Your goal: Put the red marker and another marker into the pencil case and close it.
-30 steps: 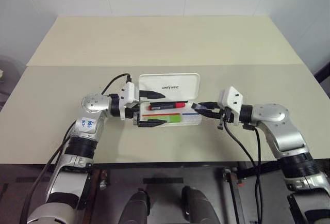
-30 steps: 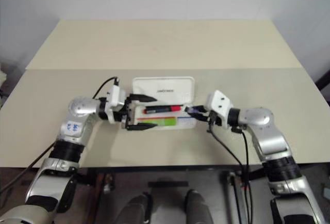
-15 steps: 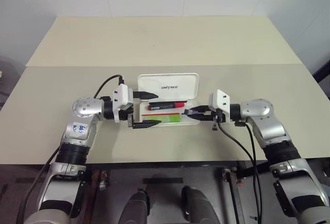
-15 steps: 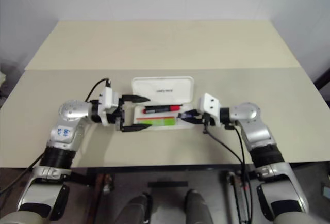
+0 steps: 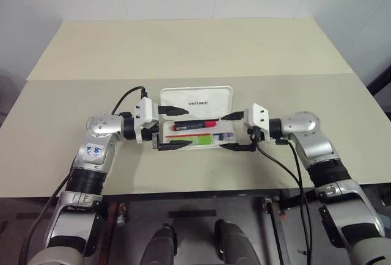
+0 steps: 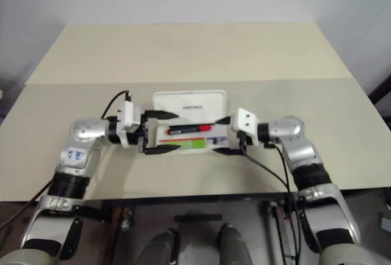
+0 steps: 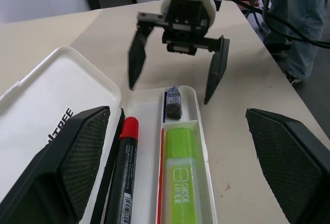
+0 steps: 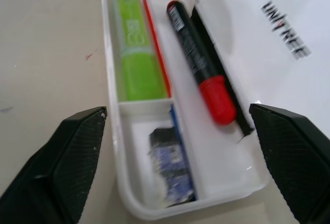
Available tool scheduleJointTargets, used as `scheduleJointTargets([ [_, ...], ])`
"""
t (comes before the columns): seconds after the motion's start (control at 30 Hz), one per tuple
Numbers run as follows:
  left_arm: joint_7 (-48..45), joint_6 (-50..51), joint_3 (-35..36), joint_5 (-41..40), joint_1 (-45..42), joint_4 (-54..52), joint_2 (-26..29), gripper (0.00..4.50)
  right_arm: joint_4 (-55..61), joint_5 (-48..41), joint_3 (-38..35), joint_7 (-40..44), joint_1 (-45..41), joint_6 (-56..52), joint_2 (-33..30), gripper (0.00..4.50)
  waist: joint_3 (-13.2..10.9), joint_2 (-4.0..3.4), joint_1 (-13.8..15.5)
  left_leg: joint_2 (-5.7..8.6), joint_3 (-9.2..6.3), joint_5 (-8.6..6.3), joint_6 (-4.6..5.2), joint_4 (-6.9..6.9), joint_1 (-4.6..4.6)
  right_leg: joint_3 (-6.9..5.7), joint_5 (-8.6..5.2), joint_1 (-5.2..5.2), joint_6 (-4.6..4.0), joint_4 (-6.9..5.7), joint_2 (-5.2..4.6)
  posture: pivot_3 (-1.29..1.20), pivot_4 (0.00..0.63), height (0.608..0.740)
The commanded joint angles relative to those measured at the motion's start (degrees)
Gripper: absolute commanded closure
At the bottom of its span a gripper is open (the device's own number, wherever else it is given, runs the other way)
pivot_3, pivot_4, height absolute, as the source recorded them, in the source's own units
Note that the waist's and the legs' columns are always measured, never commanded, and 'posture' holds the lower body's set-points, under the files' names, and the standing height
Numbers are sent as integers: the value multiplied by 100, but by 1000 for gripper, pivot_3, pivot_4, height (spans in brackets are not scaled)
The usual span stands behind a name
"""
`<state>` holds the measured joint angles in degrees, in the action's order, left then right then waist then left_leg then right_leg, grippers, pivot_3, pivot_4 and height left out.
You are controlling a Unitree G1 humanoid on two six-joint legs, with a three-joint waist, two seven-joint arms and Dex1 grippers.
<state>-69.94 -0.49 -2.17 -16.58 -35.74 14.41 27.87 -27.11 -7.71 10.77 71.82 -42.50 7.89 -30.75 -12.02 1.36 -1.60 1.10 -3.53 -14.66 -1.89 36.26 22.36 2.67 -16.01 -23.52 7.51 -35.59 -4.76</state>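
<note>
Markers are lying inside the white hard-plastic hinged pencil case [image 5: 194,135]: black-barrelled red-capped marker [image 5: 197,124] beside flat light-green marker [image 5: 193,138], long axes running between both grippers. Left gripper [image 5: 173,128] and right gripper [image 5: 233,132] are gaping wide at opposite ends, holding nothing. Its raised lid is standing along the far edge, equally near both.

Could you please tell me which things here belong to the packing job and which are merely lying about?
For the job:
red marker, in the case
green marker, in the case
case, lid open
left pincer and right pincer, both open
small dark blue item, in the case's end compartment

Lying about:
nothing
</note>
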Motion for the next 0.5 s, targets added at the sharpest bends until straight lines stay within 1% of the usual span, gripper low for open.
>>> scheduleJointTargets([
  [0.03,61,-64,67,-91,-153,7,-17,0,702,-276,-284,-78,-18,-155,-69,11,0,0,3,0,0,0,0,0,0,0,0,0,0,0,0,0,150,740],
  [0.13,60,-77,75,-96,-155,50,-19,0,1524,-609,-492,-195,345,-607,-172,11,0,0,8,0,-2,-1,-2,-2,3,0,0,-3,0,2,-1,0,150,740],
  [0.3,-43,-90,143,-153,-108,160,67,0,2822,-1067,-1018,-411,1242,-1214,-577,11,0,0,63,2,-5,-3,-3,-5,6,-2,0,-2,0,9,-3,0,150,740],
  [0.47,-161,-34,296,-284,16,256,211,0,3543,-1455,-1628,-560,2064,-1506,-994,11,0,0,82,-1,4,-3,-2,-3,2,2,0,-2,-1,8,-1,0,150,740],
  [0.5,-166,-68,329,-299,35,271,216,386,3610,-1481,-1696,-594,2155,-1528,-1037,0,0,0,82,-1,5,-3,-2,-3,1,3,0,-1,-1,7,-1,0,150,740],
])
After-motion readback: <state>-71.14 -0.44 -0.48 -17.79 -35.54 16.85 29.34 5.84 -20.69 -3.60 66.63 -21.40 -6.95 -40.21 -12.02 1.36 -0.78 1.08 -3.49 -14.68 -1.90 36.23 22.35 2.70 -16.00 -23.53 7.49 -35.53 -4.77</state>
